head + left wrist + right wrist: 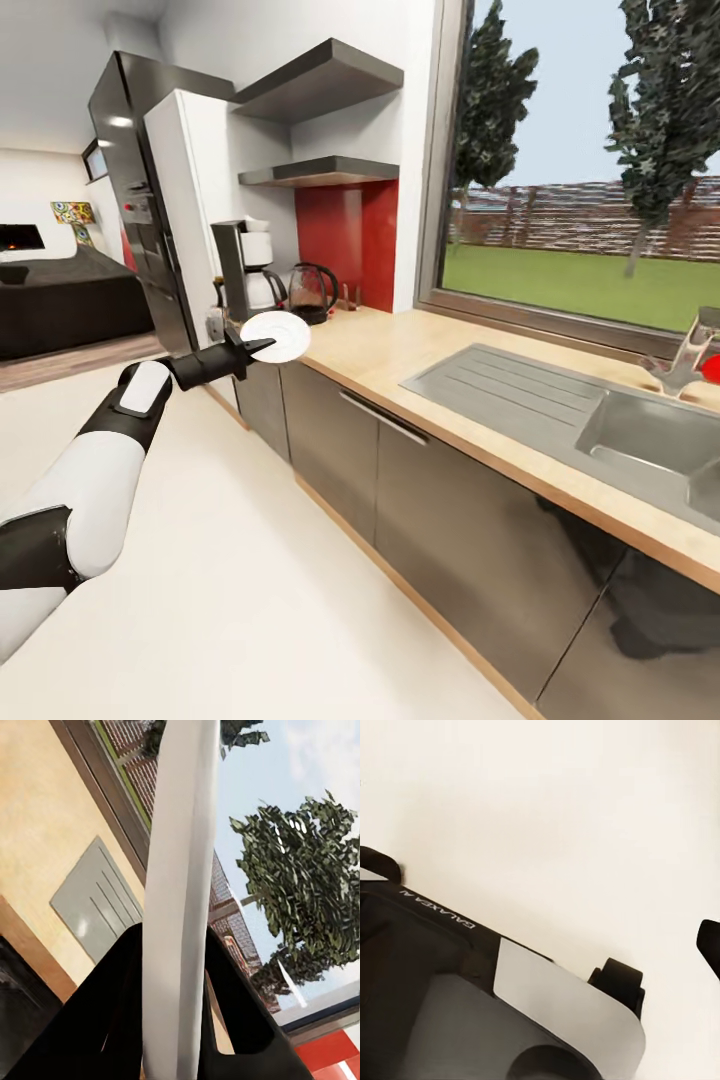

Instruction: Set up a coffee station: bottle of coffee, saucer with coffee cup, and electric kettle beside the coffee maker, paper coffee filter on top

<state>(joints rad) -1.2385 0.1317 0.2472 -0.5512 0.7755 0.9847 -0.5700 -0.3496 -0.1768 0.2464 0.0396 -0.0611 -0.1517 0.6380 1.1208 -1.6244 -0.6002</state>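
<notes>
My left gripper [256, 348] is shut on the rim of the saucer [279, 336], a flat round white plate held just above the near end of the countertop [400, 345]. In the left wrist view the saucer [177, 900] runs edge-on between the two black fingers [112, 1020]. Behind it stands the coffee maker [248, 268], with a small white shape on top. The glass electric kettle [312, 291] stands right beside the coffee maker, against the red wall panel. One black fingertip [709, 943] of my right gripper shows over the pale floor. The bottle of coffee and the coffee cup are out of view.
A steel sink [640, 430] with a tap [690, 355] is set in the worktop at the right, under a large window. Two dark wall shelves [320, 170] hang above the kettle. A tall black fridge [140, 210] stands past the counter's end. Pale floor lies in front.
</notes>
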